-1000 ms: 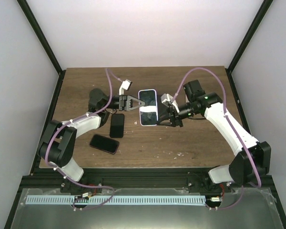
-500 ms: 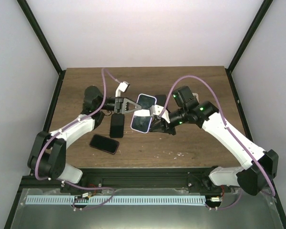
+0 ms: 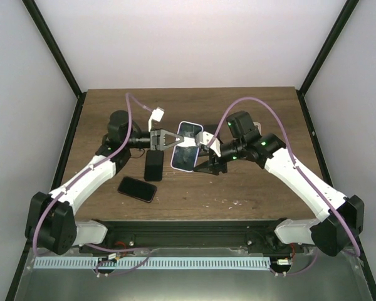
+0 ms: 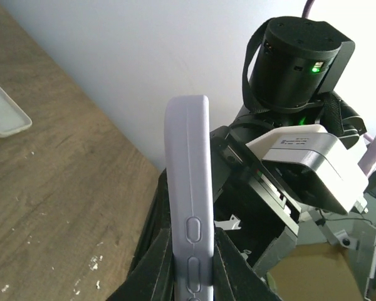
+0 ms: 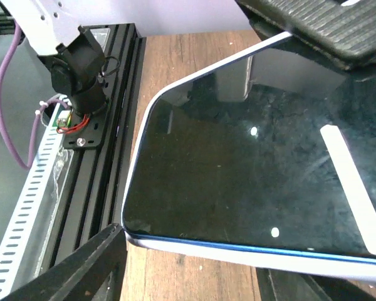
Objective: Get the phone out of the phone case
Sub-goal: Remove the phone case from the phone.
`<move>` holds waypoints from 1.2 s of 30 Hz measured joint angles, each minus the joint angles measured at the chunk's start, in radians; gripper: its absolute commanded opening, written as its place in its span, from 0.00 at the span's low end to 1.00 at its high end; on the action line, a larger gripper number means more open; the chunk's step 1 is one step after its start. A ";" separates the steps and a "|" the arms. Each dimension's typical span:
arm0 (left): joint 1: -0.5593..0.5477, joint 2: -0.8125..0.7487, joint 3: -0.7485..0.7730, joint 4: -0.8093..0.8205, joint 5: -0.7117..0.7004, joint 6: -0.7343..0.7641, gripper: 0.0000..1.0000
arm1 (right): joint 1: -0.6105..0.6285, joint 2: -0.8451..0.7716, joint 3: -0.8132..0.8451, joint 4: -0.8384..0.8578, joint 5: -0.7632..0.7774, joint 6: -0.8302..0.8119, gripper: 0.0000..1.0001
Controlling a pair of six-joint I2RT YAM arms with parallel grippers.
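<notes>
My worktop point(image 3: 250, 188) is dark brown wood with a plain grain and a few pale specks. It is closed in by blank, pale walls point(image 3: 175, 44) and black frame posts point(image 3: 56, 56) running up at the corners. Along the near edge lies a black metal rail point(image 3: 194, 229), and below it a white slotted strip point(image 3: 156, 262). The phone point(image 3: 185, 150) is lifted off the wood between my two arms, in the middle of the worktop, and sits in its lavender phone case point(image 4: 191, 188). Its screen is dark and shows only reflections. My left claw point(image 3: 177, 141) is clamped tight on the case's edge, a finger on either side of the strip with the moulded side buttons. My right claw point(image 3: 202, 155) has its fingers spread apart at the opposite edge of the phone; I cannot tell whether they touch it. A green light point(image 4: 314, 68) glows on my right wrist. On the wood to my left rest a black phone point(image 3: 153, 165) and, nearer to me, a second black phone point(image 3: 136, 189), both lying flat. A pale shell point(image 4: 5, 116), shaped like an empty case, lies farther back.
</notes>
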State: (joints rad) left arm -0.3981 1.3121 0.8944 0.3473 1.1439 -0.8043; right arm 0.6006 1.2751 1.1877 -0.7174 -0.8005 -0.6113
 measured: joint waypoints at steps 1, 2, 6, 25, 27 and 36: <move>-0.006 -0.007 0.000 -0.008 -0.020 0.010 0.00 | 0.001 0.000 0.000 0.006 -0.010 -0.002 0.57; -0.009 -0.013 0.000 -0.014 -0.032 0.021 0.00 | 0.001 -0.003 0.000 0.002 -0.016 -0.005 0.57; -0.018 -0.022 -0.019 0.039 -0.063 0.019 0.00 | -0.002 -0.007 0.000 -0.006 -0.028 -0.005 0.57; -0.022 0.016 -0.093 0.332 -0.040 -0.143 0.00 | -0.010 -0.011 -0.029 -0.014 -0.097 0.007 0.29; -0.020 0.016 -0.093 0.346 -0.039 -0.146 0.00 | -0.010 -0.011 -0.031 -0.003 -0.096 0.013 0.28; -0.004 0.024 -0.105 0.377 -0.036 -0.153 0.00 | -0.009 0.007 -0.062 0.071 -0.079 0.023 0.24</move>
State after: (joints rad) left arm -0.4023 1.3357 0.7895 0.7242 1.1076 -0.9569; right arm 0.5919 1.2823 1.1255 -0.6460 -0.8791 -0.5880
